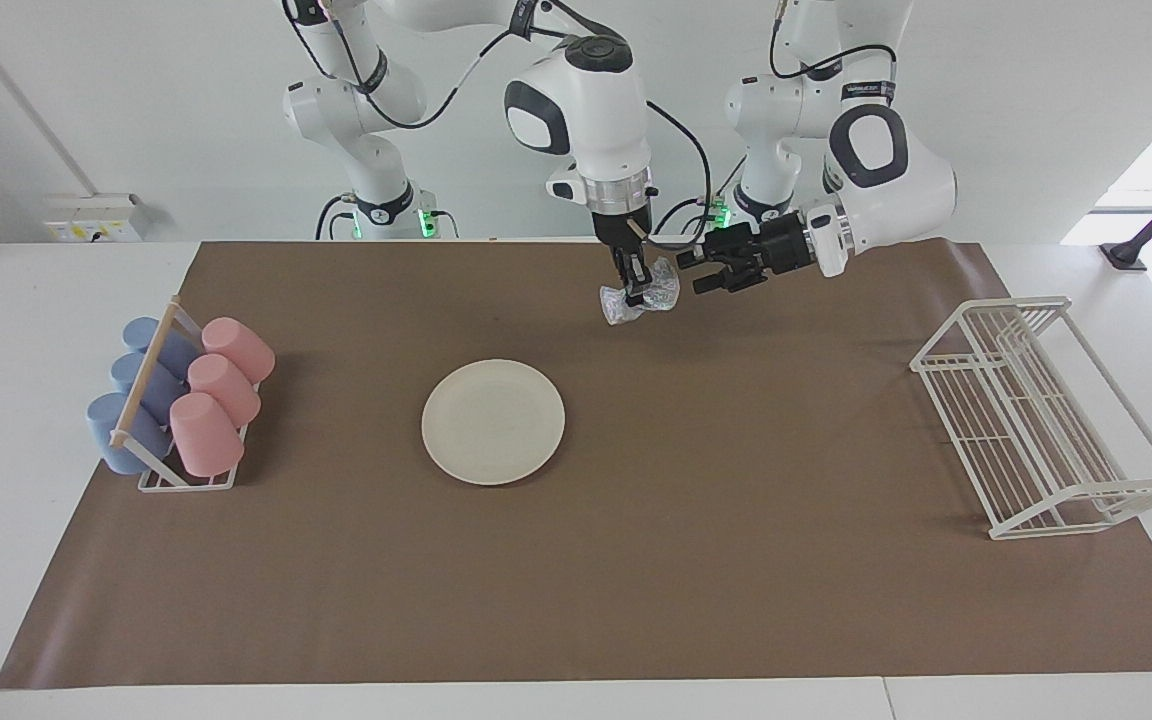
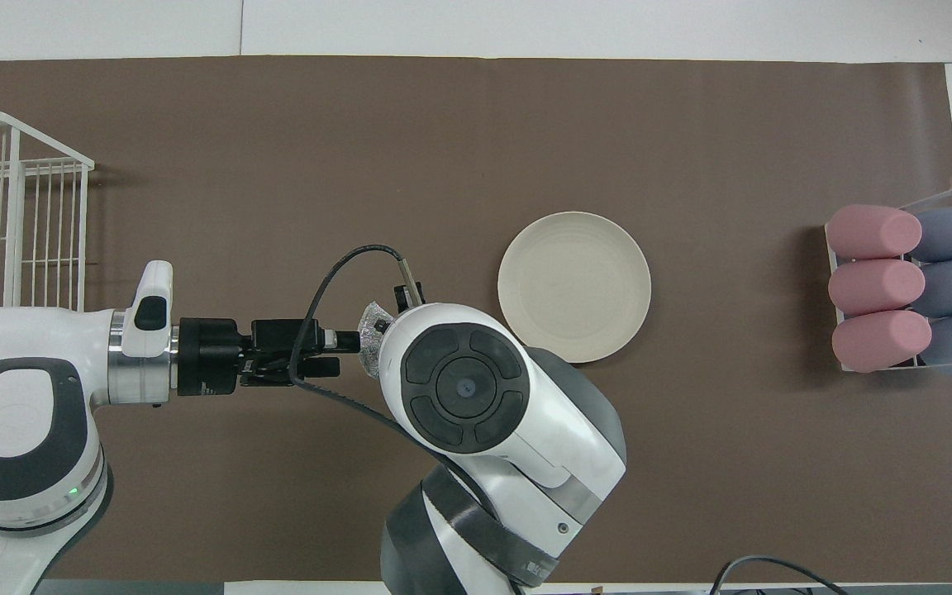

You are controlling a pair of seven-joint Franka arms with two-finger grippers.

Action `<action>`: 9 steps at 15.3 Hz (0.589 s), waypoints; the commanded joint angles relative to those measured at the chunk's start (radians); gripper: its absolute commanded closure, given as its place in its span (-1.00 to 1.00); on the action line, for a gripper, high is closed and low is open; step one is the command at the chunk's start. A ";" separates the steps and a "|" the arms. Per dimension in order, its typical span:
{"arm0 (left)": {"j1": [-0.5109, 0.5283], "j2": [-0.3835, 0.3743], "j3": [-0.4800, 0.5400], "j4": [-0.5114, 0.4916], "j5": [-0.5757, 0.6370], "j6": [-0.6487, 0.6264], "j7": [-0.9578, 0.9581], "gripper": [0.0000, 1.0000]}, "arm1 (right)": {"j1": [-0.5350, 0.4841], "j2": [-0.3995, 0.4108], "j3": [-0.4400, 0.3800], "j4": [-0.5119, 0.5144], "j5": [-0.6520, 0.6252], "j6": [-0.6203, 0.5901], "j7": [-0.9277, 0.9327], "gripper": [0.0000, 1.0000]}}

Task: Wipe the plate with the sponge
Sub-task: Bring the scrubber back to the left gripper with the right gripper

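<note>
Facing view: right gripper (image 1: 638, 292) clenches the sponge (image 1: 642, 296) above the mat, short of the plate (image 1: 493, 422); left gripper (image 1: 698, 270), jaws released, should close squarely beside it

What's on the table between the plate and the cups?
Nothing: only bare brown mat lies between the plate and the cups, clearest in the facing view.

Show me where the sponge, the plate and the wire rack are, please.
sponge (image 1: 658, 292), facing view: its crinkly silver side beside the right gripper's fingers.
plate (image 1: 493, 422), facing view: middle of its flat cream face.
wire rack (image 1: 1036, 420), facing view: its white barred floor.
</note>
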 commanded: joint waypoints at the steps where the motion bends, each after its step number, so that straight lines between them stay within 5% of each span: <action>1: -0.051 0.007 0.008 -0.010 -0.023 0.064 -0.037 -0.91 | -0.002 0.016 0.005 0.024 -0.034 -0.019 0.026 1.00; 3: -0.054 0.009 0.008 -0.006 -0.023 0.066 -0.079 -0.42 | -0.004 0.018 0.005 0.022 -0.034 -0.016 0.024 1.00; 5: -0.053 0.009 0.008 -0.007 -0.023 0.062 -0.096 0.69 | -0.004 0.016 0.005 0.022 -0.034 -0.017 0.024 1.00; 6: -0.053 0.009 0.008 -0.004 -0.023 0.062 -0.111 1.00 | -0.004 0.016 0.005 0.022 -0.034 -0.017 0.024 1.00; 9: -0.054 0.010 0.008 0.000 -0.024 0.064 -0.157 1.00 | -0.005 0.016 0.005 0.022 -0.034 -0.017 0.024 1.00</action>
